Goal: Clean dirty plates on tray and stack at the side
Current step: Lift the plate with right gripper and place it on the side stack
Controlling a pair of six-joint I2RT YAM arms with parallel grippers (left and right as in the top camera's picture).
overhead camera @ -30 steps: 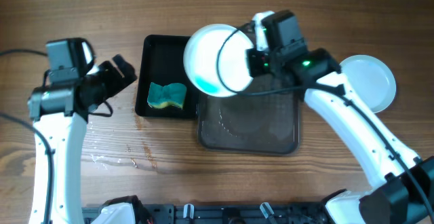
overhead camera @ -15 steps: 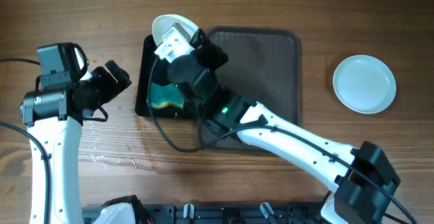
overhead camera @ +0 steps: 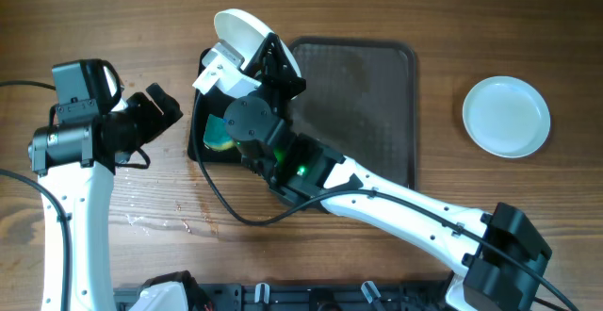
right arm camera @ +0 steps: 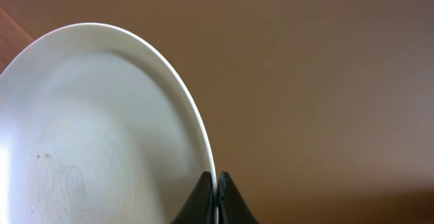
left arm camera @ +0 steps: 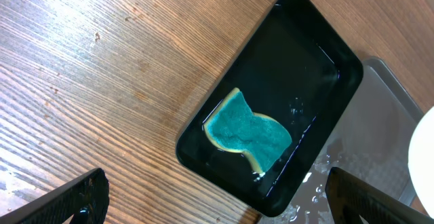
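Right jaws were shut tight on the rim of a plate (right arm camera: pixel 102 136), the two tips pressed together with only the thin white edge between them. That plate (overhead camera: pixel 237 30) hung tilted on edge, lifted off everything, above the far end of the black tray (left arm camera: pixel 291 54). Its visible face looked plain white to me, with faint marks only; whether a blue smear sat on the side turned away, I could not tell.

Below it, the sponge (left arm camera: pixel 247 132) lay flat in the black tray, with water beaded around it. Just beside that, the tray (overhead camera: pixel 367 94) was bare, no plate on it. Well apart on the right, a second plate (overhead camera: pixel 507 115) rested flat on the counter (overhead camera: pixel 94 9), white all over. No third plate showed in any view.

Left jaws were spread wide and held nothing, poised over the counter near the black tray's left side.

My reading was that no wiping was under way: one plate was being tipped up over the black tray. Next, my right jaws would need to carry the plate right, toward the second plate, while my left jaws stayed still.
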